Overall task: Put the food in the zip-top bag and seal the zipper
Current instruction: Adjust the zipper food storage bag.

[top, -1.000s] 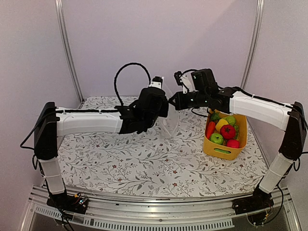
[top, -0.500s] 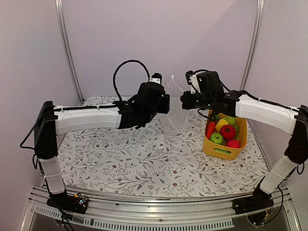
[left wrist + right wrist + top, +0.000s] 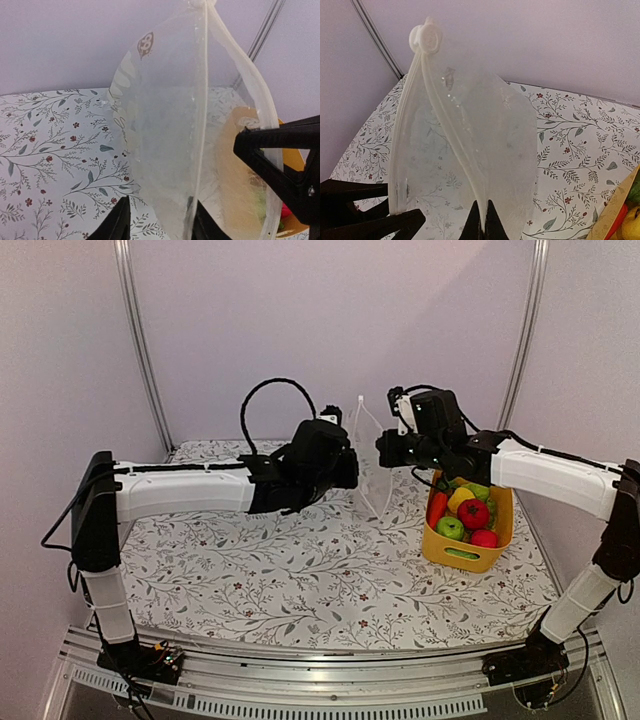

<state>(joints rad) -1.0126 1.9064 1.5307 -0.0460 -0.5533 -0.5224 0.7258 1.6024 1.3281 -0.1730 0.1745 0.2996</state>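
Bag position changed: the zip-top bag [image 3: 368,455] hung higher and more upright at upper centre, long axis vertical. The right gripper [image 3: 482,221] pinched its edge shut; the left gripper [image 3: 160,225] jaws stood apart around it.

The left arm [image 3: 180,490] and right arm [image 3: 545,468] share one build: long white-shelled links joined by chunky black joint housings. A thin black cable [image 3: 262,388] arcs off the left wrist. The left gripper [image 3: 160,227] and right gripper [image 3: 482,220] have matte black, wedge-shaped fingers.
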